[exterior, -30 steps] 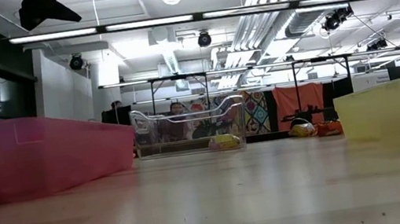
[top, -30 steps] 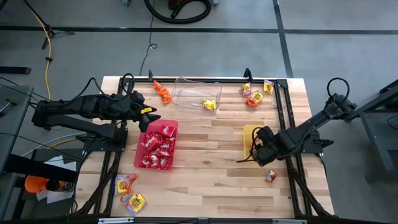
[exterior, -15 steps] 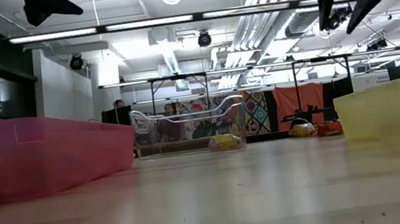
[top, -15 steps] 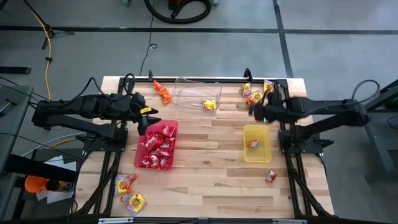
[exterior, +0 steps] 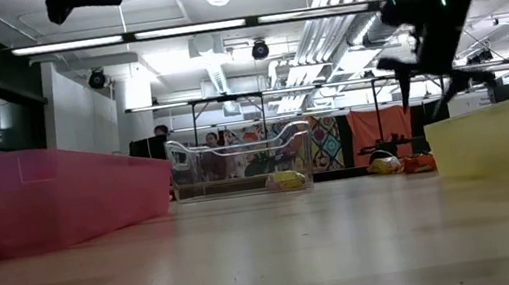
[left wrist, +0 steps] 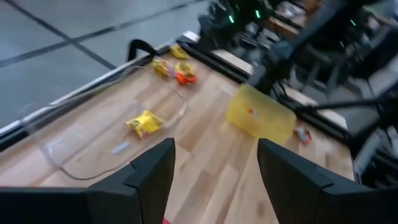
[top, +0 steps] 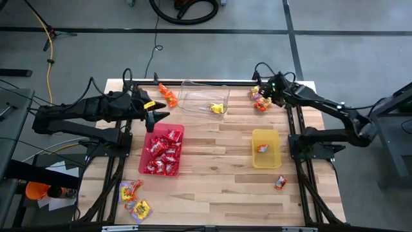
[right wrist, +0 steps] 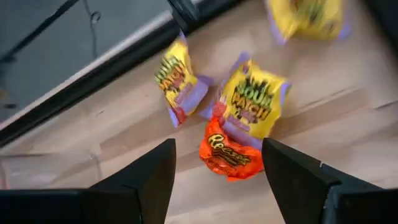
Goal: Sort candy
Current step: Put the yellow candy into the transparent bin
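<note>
The candy is small shiny packets. Red ones fill the red tray (top: pixel 162 149), one yellow packet (top: pixel 217 108) lies in the clear tray (top: pixel 205 96), and one orange packet (top: pixel 262 148) lies in the yellow tray (top: pixel 266 149). A loose cluster sits at the far right corner: an orange packet (right wrist: pixel 227 152) and yellow packets (right wrist: pixel 252 99) flat on the wood. My right gripper (right wrist: pixel 217 146) hovers open above this cluster (top: pixel 261 101), fingers pointing down, clear of it in the low view (exterior: pixel 425 87). My left gripper (top: pixel 156 111) is open and empty, between the red and clear trays.
More loose candy lies on the table: two orange packets (top: pixel 167 95) left of the clear tray, a few packets at the near left corner (top: pixel 134 198), and a red one (top: pixel 280 182) near the yellow tray. Black rails run along the table's edges. Bare wood lies between the trays.
My right gripper has swung from over the yellow tray toward the table's far edge and now hangs over the far right candy cluster. An orange packet shows in the yellow tray where the gripper was. My left gripper has shifted slightly toward the far edge.
</note>
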